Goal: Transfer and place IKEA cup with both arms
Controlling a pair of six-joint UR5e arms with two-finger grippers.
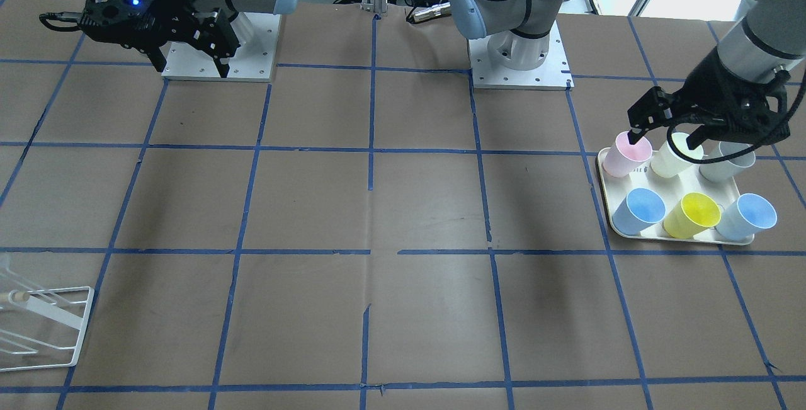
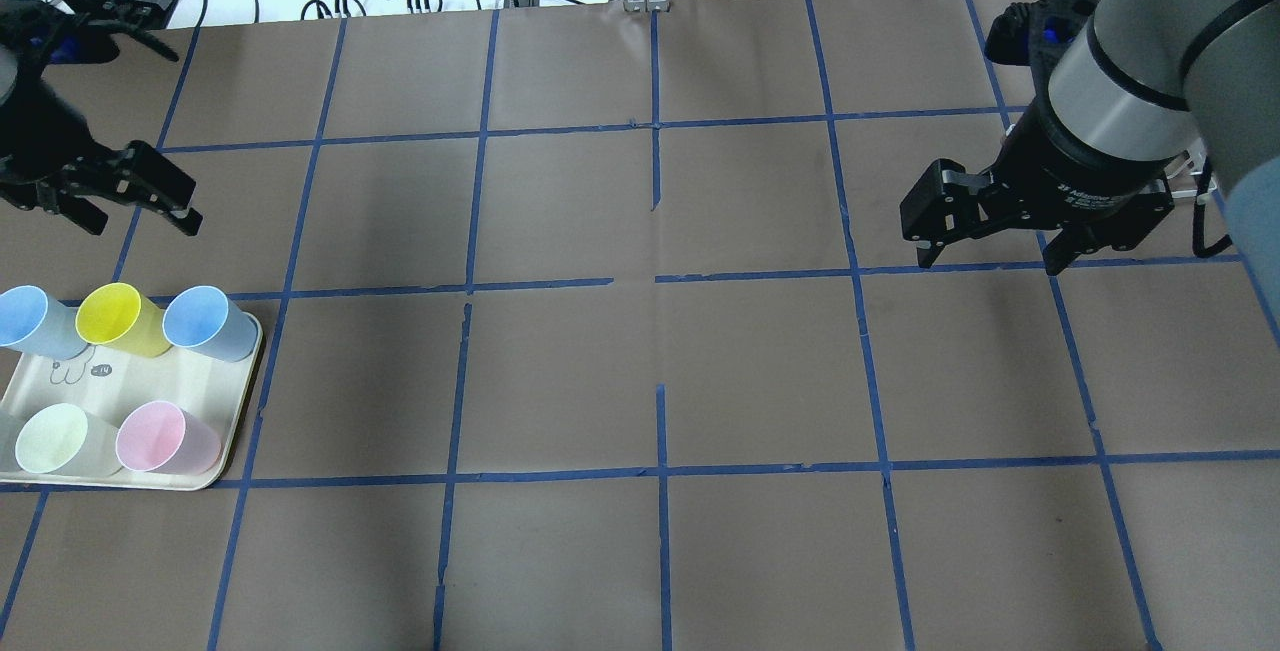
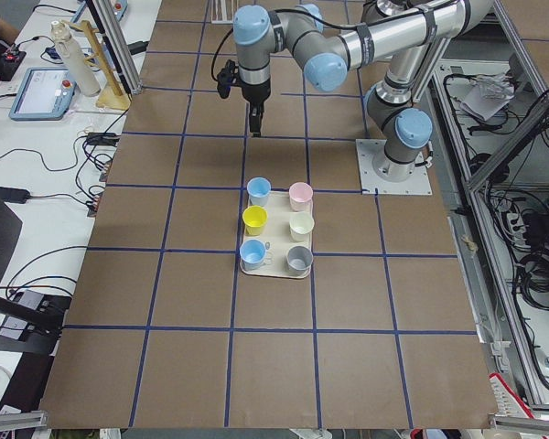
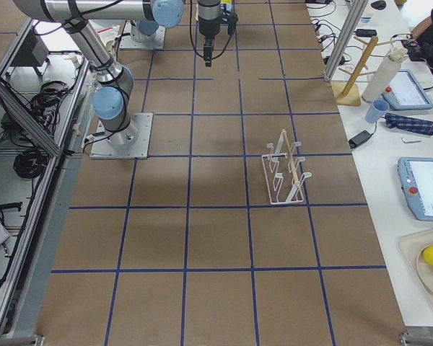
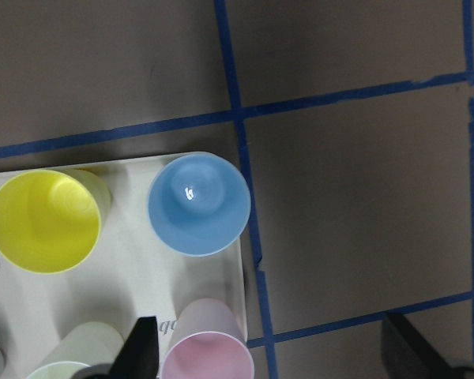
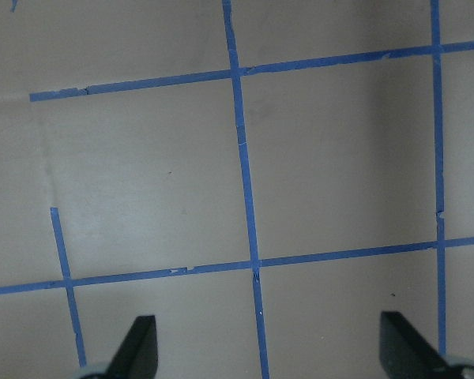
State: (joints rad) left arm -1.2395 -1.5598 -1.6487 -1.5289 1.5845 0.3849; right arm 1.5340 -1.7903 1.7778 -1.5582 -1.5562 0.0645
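Standing on a tray (image 2: pixel 60 383), the cup (image 2: pixel 165 438) looks light, slippery; pinch its wall. Left hand (image 1: pixel 666 140), right hand (image 2: pixel 990 261) spread, empty.

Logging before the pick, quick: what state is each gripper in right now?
Left gripper: open, holding nothing.
Right gripper: open, holding nothing.
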